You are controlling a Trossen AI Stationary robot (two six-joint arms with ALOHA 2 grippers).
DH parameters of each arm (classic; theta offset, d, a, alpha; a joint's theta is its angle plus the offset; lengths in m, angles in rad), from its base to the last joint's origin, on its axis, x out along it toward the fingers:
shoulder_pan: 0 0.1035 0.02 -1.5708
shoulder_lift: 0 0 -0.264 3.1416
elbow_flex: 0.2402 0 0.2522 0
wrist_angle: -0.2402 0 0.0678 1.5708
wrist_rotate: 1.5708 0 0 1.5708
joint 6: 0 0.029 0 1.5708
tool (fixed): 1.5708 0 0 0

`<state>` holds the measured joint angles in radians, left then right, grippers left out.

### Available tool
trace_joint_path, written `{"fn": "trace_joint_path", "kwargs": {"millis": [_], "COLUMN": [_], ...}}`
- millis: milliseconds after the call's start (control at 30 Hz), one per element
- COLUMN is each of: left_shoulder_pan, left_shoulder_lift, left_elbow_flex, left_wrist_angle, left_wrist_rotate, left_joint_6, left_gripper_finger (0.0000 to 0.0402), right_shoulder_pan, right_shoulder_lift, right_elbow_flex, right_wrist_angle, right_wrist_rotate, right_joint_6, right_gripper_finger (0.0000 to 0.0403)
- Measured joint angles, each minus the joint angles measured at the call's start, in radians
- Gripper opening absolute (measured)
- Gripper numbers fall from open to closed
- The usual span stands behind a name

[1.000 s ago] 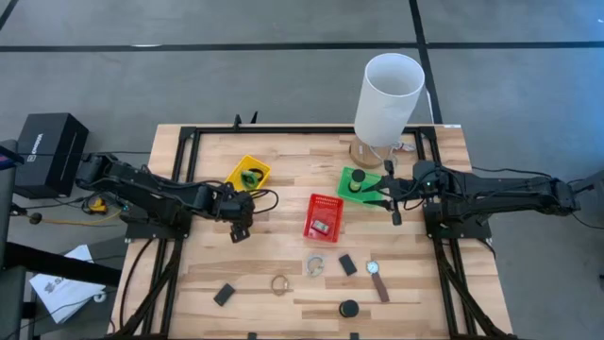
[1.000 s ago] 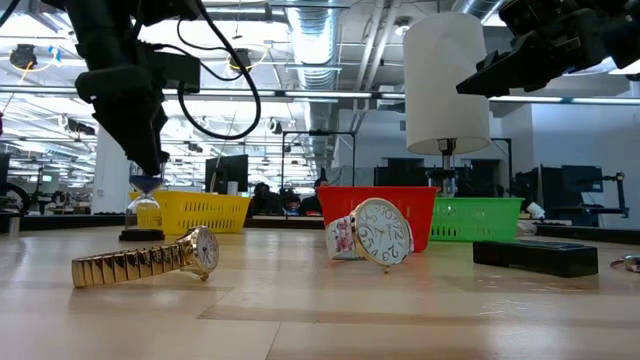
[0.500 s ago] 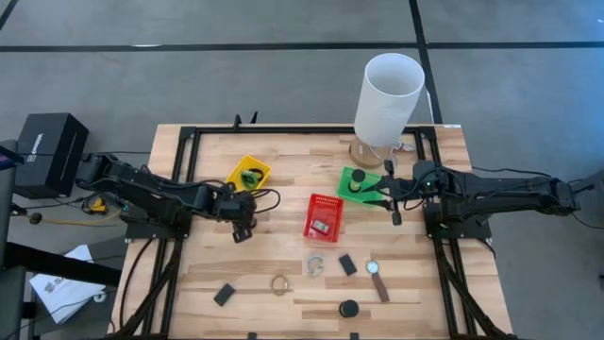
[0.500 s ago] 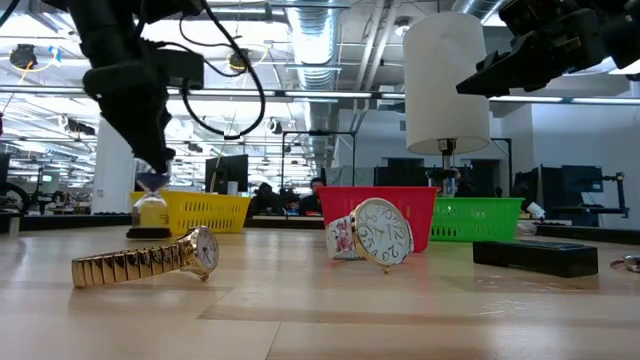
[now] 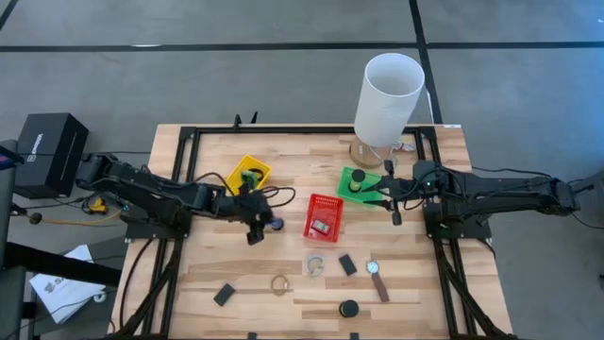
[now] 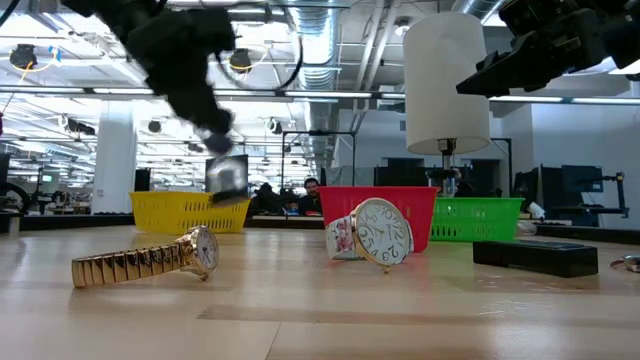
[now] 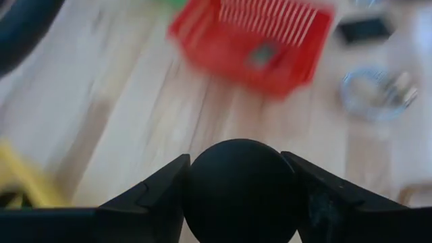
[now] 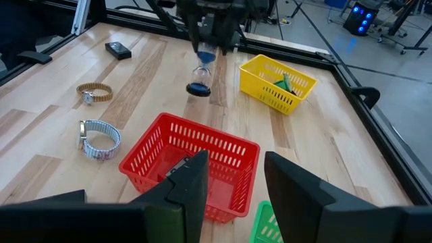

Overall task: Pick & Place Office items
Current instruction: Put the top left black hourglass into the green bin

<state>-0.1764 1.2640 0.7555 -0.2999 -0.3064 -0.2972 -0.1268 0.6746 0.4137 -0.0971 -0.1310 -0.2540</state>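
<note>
My left gripper (image 5: 257, 225) is shut on a small hourglass (image 8: 201, 71) with black end caps and blue sand, between the yellow basket (image 5: 248, 174) and the red basket (image 5: 322, 216). My right gripper (image 5: 394, 210) hangs open by the green basket (image 5: 359, 183), touching nothing. On the near half of the table lie a silver watch (image 5: 314, 265), a gold watch (image 5: 280, 282), a brown-strapped watch (image 5: 377, 280), two flat black rectangles (image 5: 347, 264) (image 5: 224, 295) and a black short cylinder (image 5: 349, 309). My left gripper pinches the hourglass by its upper black end cap (image 7: 241, 189) between the two fingers, coming from above. The hourglass hangs below the fingers, tilted and lifted clear of the table, with its lower black cap (image 8: 198, 88) free in the air.
The tall white cylinder (image 5: 388, 94) stands at the far right behind the green basket, which holds a black cylinder. The red basket holds a small item and the yellow one a green item. Bare wood lies between the yellow and red baskets.
My left gripper has moved toward the table's right, toward the red basket, and upward. The hourglass, which stood on the table under the gripper, is now lifted clear and tipped, blurred by the motion.
</note>
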Motion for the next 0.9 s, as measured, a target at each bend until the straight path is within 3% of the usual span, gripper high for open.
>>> {"fn": "trace_joint_path", "kwargs": {"millis": [300, 500, 900], "left_shoulder_pan": [0.008, 0.052, 0.092], "left_shoulder_lift": [0.003, 0.052, 0.286], "left_elbow_flex": [0.000, 0.000, 0.160], "left_wrist_angle": [0.386, 0.613, 0.636], "left_wrist_rotate": [0.008, 0.145, 0.337], "left_joint_6": [0.262, 0.324, 0.365], "left_gripper_finger": [0.0214, 0.0203, 0.0203], "right_shoulder_pan": [0.000, 0.000, 0.000], "right_shoulder_lift": [0.000, 0.000, 0.000], "right_elbow_flex": [0.000, 0.000, 0.000], "right_wrist_angle": [0.004, 0.045, 0.047], "right_wrist_rotate": [0.000, 0.000, 0.000], "right_joint_6": [0.000, -0.016, -0.016], "right_gripper_finger": [0.0137, 0.0137, 0.0137]}}
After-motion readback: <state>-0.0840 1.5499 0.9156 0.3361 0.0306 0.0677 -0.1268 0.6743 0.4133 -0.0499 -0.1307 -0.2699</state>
